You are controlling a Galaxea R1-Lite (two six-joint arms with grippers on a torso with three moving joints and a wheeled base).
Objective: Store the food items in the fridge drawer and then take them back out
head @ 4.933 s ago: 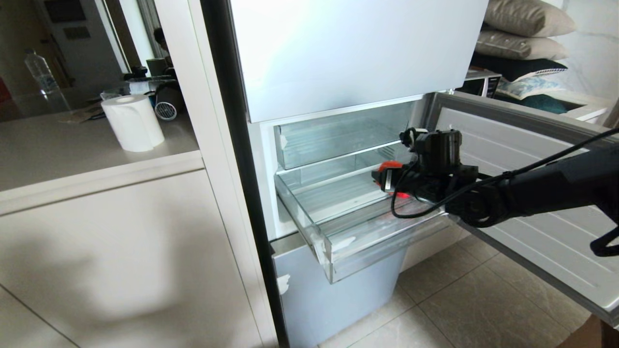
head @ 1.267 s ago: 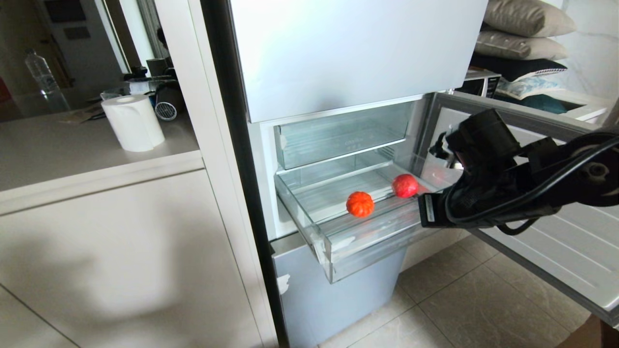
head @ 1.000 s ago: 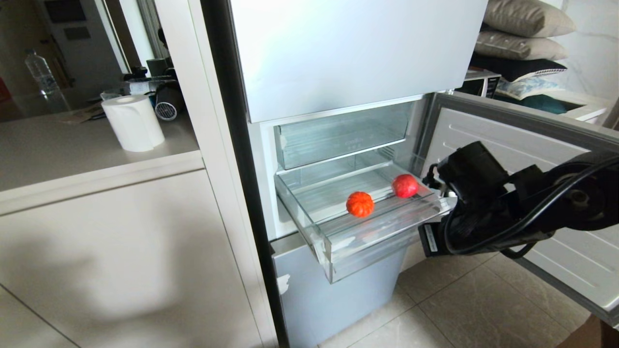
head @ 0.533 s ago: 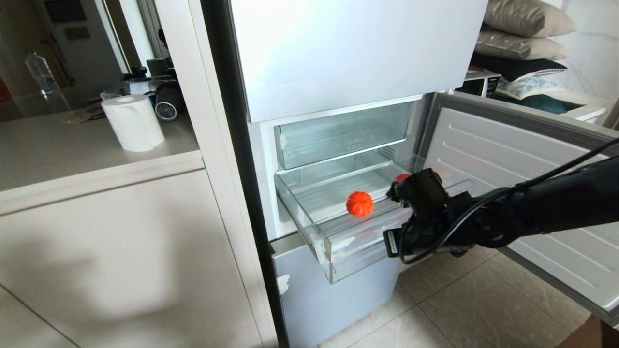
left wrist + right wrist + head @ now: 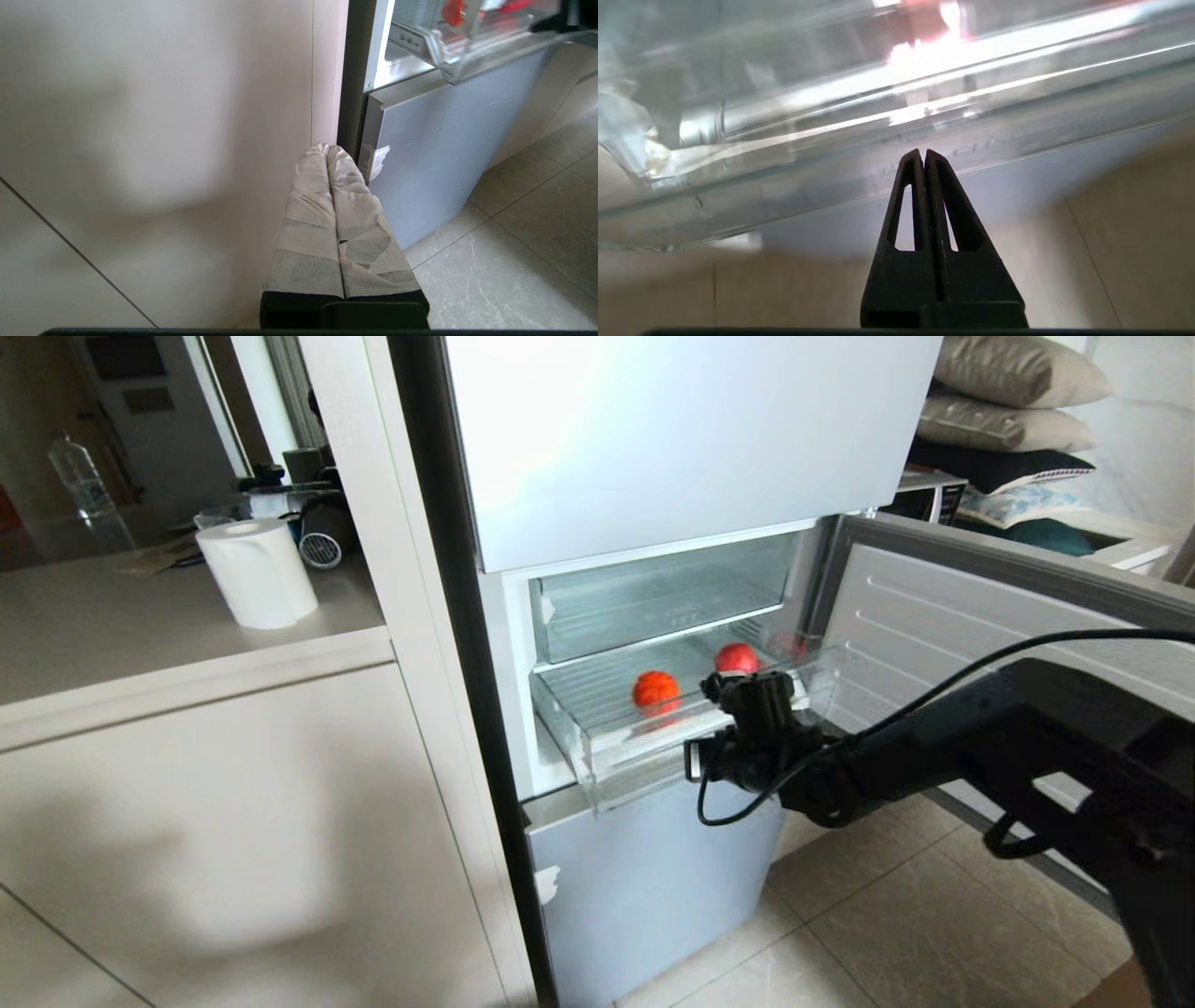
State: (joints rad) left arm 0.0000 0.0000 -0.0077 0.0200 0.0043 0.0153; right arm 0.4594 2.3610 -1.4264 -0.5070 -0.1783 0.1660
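Fridge [image 5: 672, 439] fills the middle of the head view, its pale upper door panel shut and its middle door [image 5: 990, 616] swung wide open to the robot's right. To the left of it stands a beige cabinet carrying a desk [image 5: 140, 625], on which sit a roll of white paper towel [image 5: 257, 571] and, further back, a clear plastic bottle [image 5: 79, 476]. Cushions [image 5: 1013, 392] are stacked behind the open door, and grey tiles cover the floor [image 5: 896, 933]. In the open compartment the fridge drawer [image 5: 616, 747], a clear plastic bin with a ribbed floor, juts a short way out beyond the fridge front, above the closed bottom panel. Inside it lie two food items, well apart from each other: an orange ribbed fruit [image 5: 656, 691] nearer the front wall and a red apple [image 5: 737, 658] further back and to the right. The black right arm reaches in from the right, and the right end effector [image 5: 923, 156] has its two fingers pressed together with nothing between them, its tips right at the drawer's see-through front wall. The left end effector [image 5: 327, 151], wrapped in pale tape, hangs low beside the cabinet near the fridge's lower corner, fingers closed together and empty.
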